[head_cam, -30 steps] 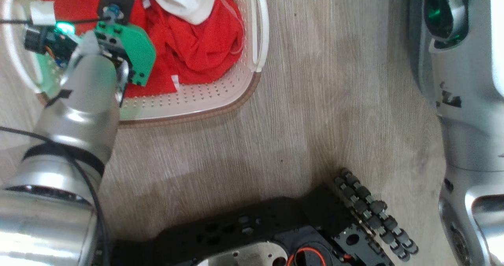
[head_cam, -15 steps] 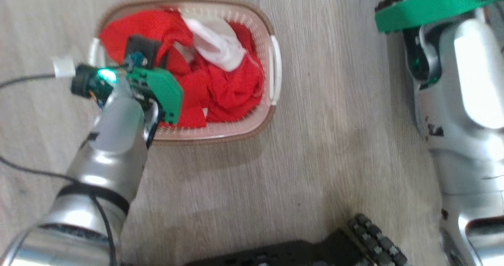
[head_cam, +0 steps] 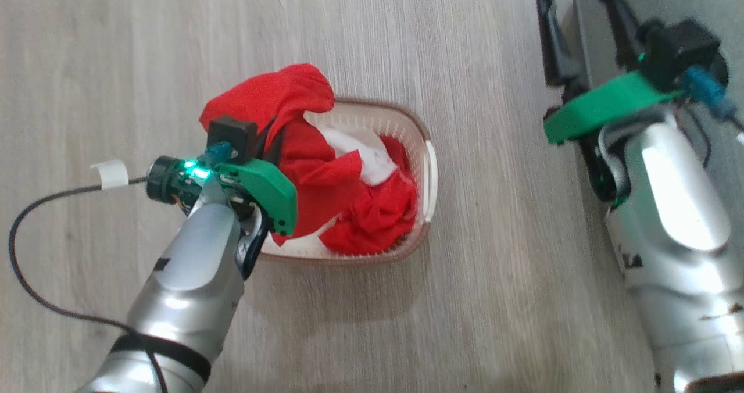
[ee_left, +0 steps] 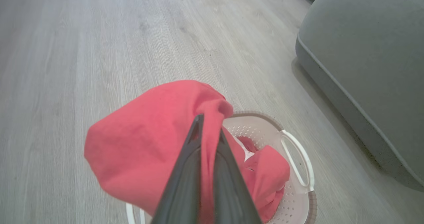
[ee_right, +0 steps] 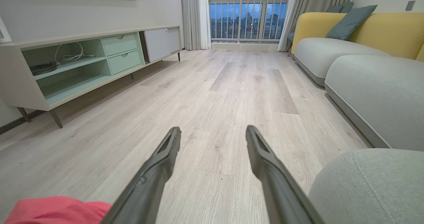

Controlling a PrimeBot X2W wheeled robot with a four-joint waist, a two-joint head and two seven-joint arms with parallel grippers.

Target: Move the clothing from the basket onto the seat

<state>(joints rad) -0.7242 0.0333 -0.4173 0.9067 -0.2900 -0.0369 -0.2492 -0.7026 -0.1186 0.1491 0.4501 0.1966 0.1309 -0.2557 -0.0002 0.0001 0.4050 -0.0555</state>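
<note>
One garment lifted: a soft bright red fabric garment (ee_left: 142,144) is pinched in the left tool (ee_left: 209,126), its two dark fingers pressed narrow on a fold. The cloth balloons ahead and to the left of the tips, above the basket.
Rest of the clothing: more red fabric (head_cam: 372,218) and a small white fabric piece (head_cam: 366,154) lie below the tool in the cream-white perforated plastic basket (head_cam: 428,149) with a brown rim.
Why held so: gripping a single fold probably lets the garment peel off the pile without dragging the basket.
Other arm: the right tool (ee_right: 213,129) stands wide with nothing between its fingers, likely kept out of the way.
Seat: the large grey-green upholstered cushion seat (ee_left: 364,51) sits to the left tool's right, near the basket but apart from it, so the carry should go rightward.
Floor: the pale wood-plank floor (head_cam: 174,32) carries the basket.
Room: a low white-and-mint cabinet (ee_right: 66,61), a balcony window (ee_right: 243,15) and a yellow sofa back (ee_right: 391,31) lie ahead of the right tool.
</note>
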